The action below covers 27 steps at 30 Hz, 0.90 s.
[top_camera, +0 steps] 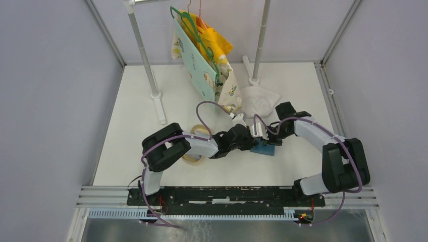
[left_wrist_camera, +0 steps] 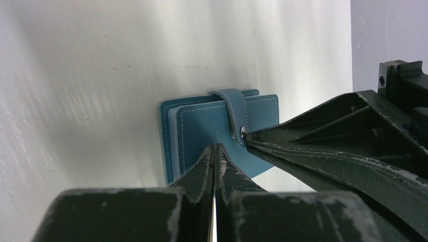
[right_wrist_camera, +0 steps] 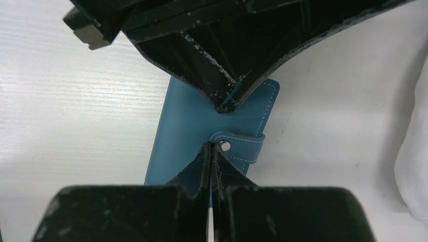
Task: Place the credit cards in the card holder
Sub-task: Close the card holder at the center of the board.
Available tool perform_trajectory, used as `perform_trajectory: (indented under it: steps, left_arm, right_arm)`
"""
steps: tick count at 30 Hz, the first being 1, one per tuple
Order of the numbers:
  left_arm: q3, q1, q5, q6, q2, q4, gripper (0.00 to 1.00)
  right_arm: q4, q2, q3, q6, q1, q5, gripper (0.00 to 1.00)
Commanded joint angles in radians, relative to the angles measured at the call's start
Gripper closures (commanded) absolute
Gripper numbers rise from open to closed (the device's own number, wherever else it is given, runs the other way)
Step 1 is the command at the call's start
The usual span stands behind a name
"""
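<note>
The card holder (left_wrist_camera: 202, 126) lies flat on the white table (left_wrist_camera: 75, 75), its strap (left_wrist_camera: 233, 108) reaching the snap (left_wrist_camera: 243, 132). The left gripper (left_wrist_camera: 216, 147) and right gripper (right_wrist_camera: 211, 146) are both closed, nothing visibly held, tips on its cover. No credit cards show (possibly already inside), so insertion cannot be confirmed.

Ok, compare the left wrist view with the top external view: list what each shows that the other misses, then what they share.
Left wrist only: the card holder's white stitching, its strap and round snap, with the tips of the shut left gripper and right gripper against its face. Top external only: the whole left arm and right arm, the clothes rack with hanging garments, a white cloth, a tan oval tray. Shared: the blue holder on the white table between the two grippers.
</note>
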Motion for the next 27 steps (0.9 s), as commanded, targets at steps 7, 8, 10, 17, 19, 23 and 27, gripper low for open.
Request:
perform_trajectory:
  steps: [7,8,10,17,19,23,27]
  left_arm:
    - [-0.026,-0.004,0.004,0.002,-0.011,-0.089,0.98]
    - [-0.028,-0.004,0.016,0.002,-0.017,-0.072,0.98]
    - [-0.029,-0.004,0.033,0.000,-0.032,-0.043,0.98]
    - [-0.036,0.012,0.085,-0.015,-0.053,0.053,0.95]
    - [-0.035,0.016,0.102,-0.018,-0.050,0.085,0.94]
    - [-0.030,0.025,0.154,-0.023,-0.035,0.159,0.93]
    - [-0.032,0.032,0.176,-0.032,-0.027,0.214,0.90]
  right_arm:
    - [0.008,-0.006,-0.056,0.047,0.025,0.027,1.00]
    - [0.007,-0.006,-0.057,0.049,0.025,0.027,1.00]
    - [0.009,-0.006,-0.054,0.052,0.024,0.026,1.00]
    - [0.015,-0.012,-0.050,0.061,0.024,0.023,1.00]
    - [0.016,-0.011,-0.050,0.063,0.025,0.022,1.00]
    - [0.017,-0.012,-0.053,0.064,0.023,0.022,1.00]
    - [0.019,-0.015,-0.055,0.066,0.024,0.022,1.00]
